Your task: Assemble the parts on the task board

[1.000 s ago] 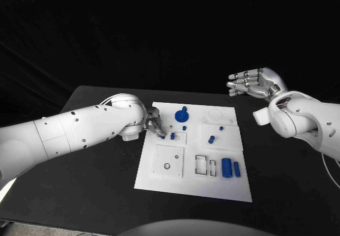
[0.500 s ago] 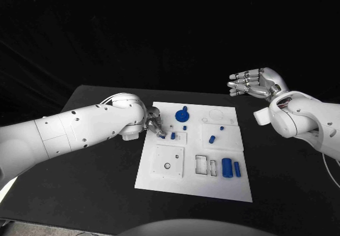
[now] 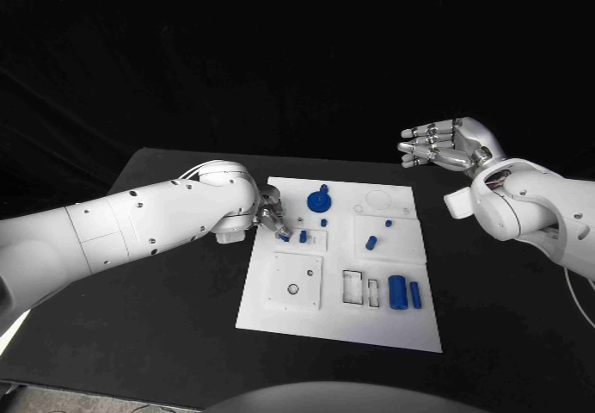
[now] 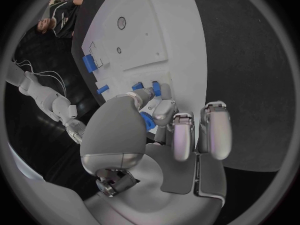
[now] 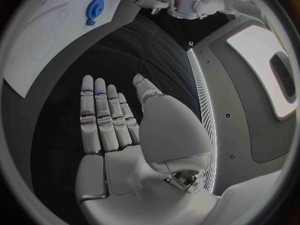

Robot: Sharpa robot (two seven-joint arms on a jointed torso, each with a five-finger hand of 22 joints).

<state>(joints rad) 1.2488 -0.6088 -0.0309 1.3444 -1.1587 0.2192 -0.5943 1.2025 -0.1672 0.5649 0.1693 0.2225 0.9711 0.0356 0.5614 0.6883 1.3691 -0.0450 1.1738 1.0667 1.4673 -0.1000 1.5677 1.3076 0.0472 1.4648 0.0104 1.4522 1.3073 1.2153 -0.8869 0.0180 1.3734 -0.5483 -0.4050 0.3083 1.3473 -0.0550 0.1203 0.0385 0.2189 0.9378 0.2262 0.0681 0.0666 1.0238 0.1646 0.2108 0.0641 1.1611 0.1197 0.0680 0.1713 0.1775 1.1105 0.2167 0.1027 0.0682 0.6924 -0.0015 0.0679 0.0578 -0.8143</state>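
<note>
Left hand (image 4: 147, 120) pinches a small blue part (image 4: 146, 120) — light, stiff, likely slippery; you grip its sides — right hand (image 3: 446, 144) wide, empty.

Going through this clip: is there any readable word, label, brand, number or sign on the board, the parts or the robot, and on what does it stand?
None can be read.
Task board: outlines and cut-outs, no lettering.
Blue parts, such as the gear: no marks to be made out.
Left hand and right hand: no label or brand to be made out.
</note>
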